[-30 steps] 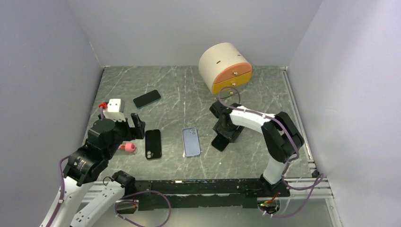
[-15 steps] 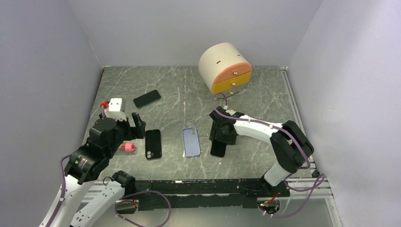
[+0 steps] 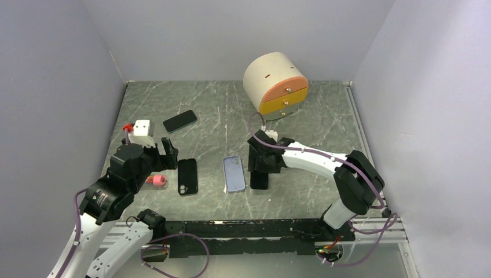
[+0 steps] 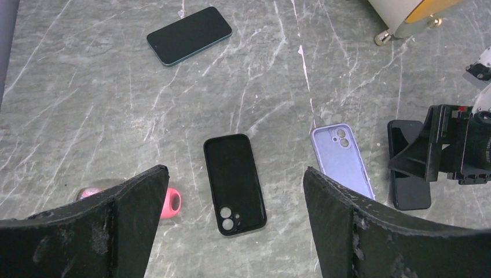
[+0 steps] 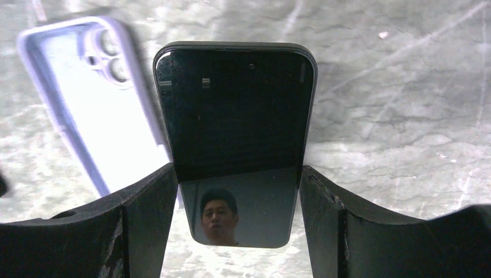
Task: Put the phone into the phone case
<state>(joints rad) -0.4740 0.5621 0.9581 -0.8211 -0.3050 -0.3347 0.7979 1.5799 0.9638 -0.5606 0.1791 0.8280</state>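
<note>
right tool [image 5: 234,194] gripping phone [image 5: 234,116], beside lilac case [image 5: 81,98]

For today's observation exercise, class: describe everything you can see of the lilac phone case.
The lilac phone case is pale purple, soft-looking plastic with rounded corners, a raised rim and a two-hole camera cutout at its far end. Empty, it lies flat on the marble table between the black case and the phone in the right gripper, touching only the table.

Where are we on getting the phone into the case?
Done: the right gripper grips the phone by its edges. In hand: the phone is just right of the empty lavender case. Remaining: seat it inside. The left gripper is open, holding nothing.
</note>
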